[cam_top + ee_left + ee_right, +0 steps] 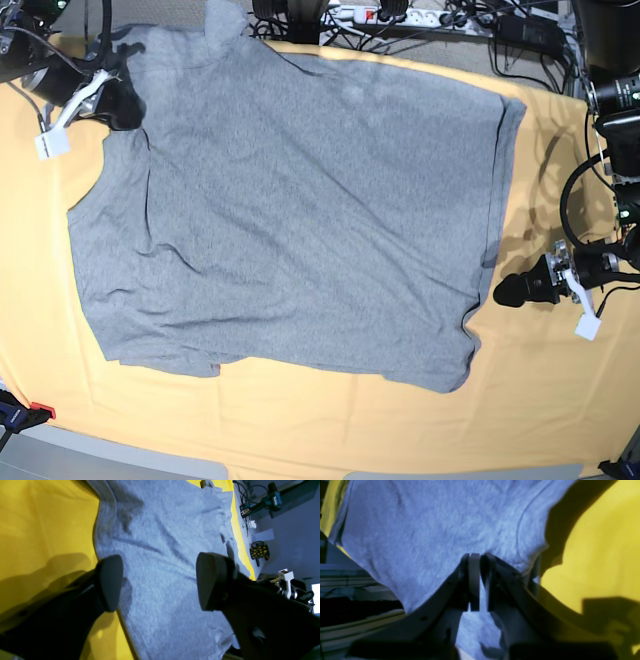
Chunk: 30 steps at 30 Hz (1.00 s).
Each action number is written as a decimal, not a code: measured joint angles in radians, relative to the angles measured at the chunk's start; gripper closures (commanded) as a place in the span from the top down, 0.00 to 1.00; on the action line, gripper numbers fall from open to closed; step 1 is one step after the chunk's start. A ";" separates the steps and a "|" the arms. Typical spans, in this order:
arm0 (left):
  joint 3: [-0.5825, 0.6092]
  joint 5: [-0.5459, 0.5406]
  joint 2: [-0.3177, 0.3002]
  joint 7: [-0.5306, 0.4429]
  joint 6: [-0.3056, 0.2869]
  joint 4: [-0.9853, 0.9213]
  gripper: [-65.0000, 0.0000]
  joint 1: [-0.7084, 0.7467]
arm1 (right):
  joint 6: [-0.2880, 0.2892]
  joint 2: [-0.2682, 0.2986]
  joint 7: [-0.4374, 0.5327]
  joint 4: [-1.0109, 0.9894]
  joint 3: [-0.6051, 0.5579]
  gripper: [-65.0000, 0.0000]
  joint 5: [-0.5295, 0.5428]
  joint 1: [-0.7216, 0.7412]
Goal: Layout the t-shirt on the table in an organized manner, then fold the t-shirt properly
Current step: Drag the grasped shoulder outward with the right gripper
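Left wrist view: left pincer (160, 582) released, its 2 pads spread wide well above the shirt (165, 555) hem, nothing held. Right wrist view: right pincer (480, 585) clenched on a pinch of shirt (432, 530) fabric. Base view: shirt (300, 210) spread plain side up across the yellow worktop (300, 430), creased; right pincer (122, 105) at its upper left corner, left pincer (505, 290) just beside its right edge.

Both arms matte black. Left gripper (160, 582): two flat rounded black pads. Right gripper (480, 580): slim dark pads on curved black arms. White tags hang beside each wrist above the tabletop (300, 430); black cables on the left arm.
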 measured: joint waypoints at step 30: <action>0.000 0.000 -0.001 -0.001 0.000 0.000 0.71 0.000 | 0.000 0.071 0.194 0.000 0.001 0.00 -0.373 0.005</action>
